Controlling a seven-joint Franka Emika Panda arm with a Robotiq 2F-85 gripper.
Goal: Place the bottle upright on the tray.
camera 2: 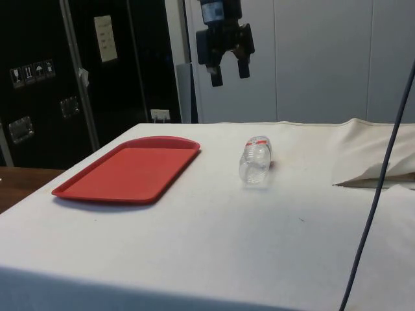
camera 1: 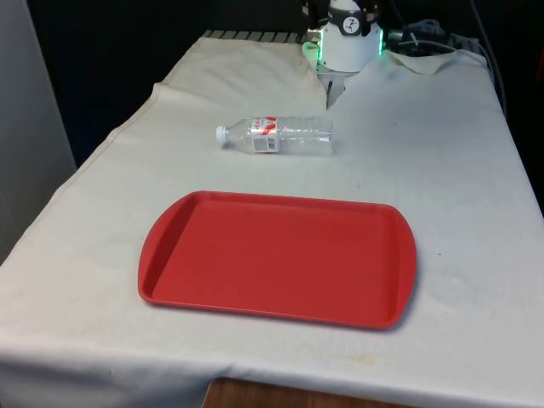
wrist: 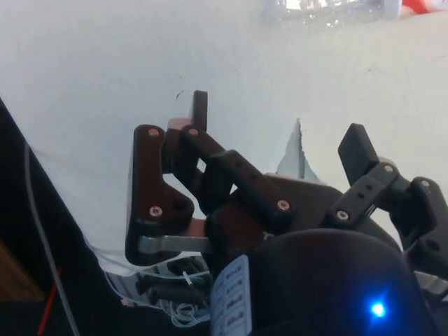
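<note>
a: where is the bottle (camera 1: 276, 136) found?

b: it is laid on its side on the cloth (camera 1: 459, 170), just beyond the far edge of the red tray (camera 1: 277, 257), apart from it. the white cap is turned toward the front view's left, so the long axis is run roughly along that far edge.

a: and the gripper (camera 2: 225, 70)?

b: it is held high above the table in the side view, well apart from the bottle (camera 2: 255, 161), nothing touched. the fingers (wrist: 198, 112) are spread, with nothing between them.

a: which way is the bottle from the fingers?

b: below and off to one side. in the wrist view the bottle (wrist: 329, 12) is seen past the fingertips, not between them.

a: what is the coming move judged to turn on?

b: the opening would likely have to be set across the bottle's long axis, so the round body is closed on from its two sides. nothing has been placed on the tray (camera 2: 126, 170) yet.
</note>
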